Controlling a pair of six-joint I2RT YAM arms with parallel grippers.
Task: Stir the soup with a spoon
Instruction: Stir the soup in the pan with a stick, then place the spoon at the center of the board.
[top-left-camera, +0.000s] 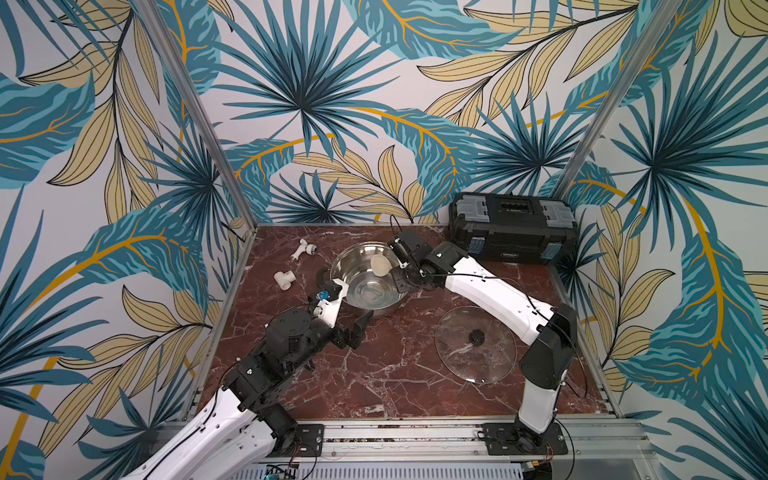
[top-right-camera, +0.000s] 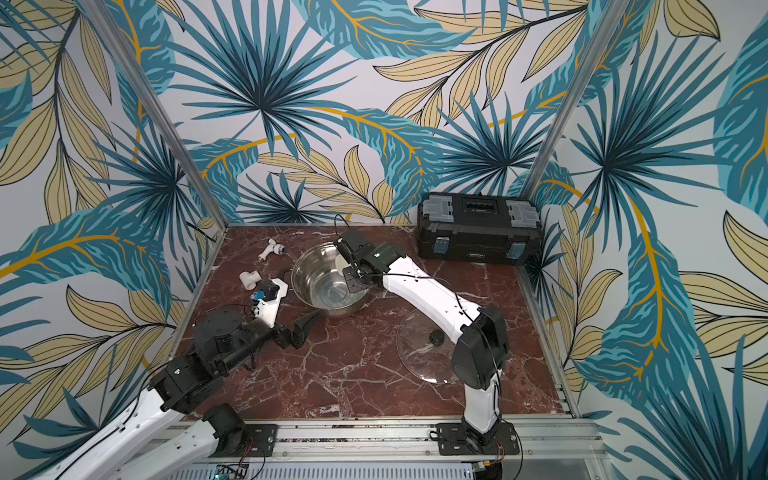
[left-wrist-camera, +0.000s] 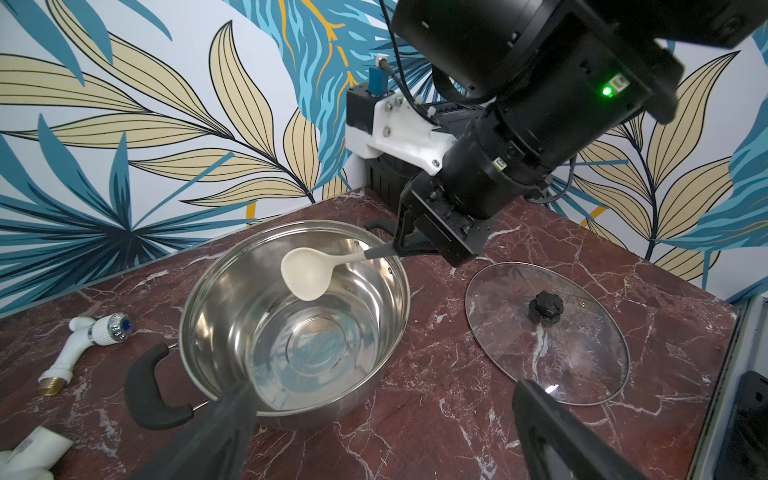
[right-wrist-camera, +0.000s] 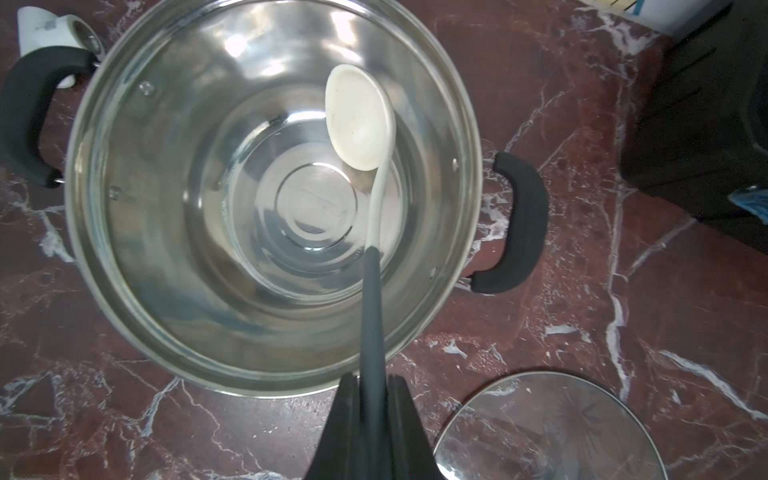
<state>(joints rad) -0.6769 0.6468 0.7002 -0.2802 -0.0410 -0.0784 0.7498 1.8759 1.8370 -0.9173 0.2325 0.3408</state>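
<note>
Right gripper (top-left-camera: 398, 270) reaches over the pot's (top-left-camera: 347, 266) right rim in both top views, with the spoon (top-left-camera: 379, 264) bowl inside at the far right. Left wrist view: left gripper (left-wrist-camera: 384, 388) spread wide, empty, near-left of the pot. Right wrist view: jaws clamped on the spoon's grey handle.

light: even, soft, faint shadows | glare: pot (right-wrist-camera: 166, 124) wall, lid (left-wrist-camera: 582, 353) | blur: near fingers (left-wrist-camera: 208, 436) in wrist views | distortion: wide-angle bending at edges
</note>
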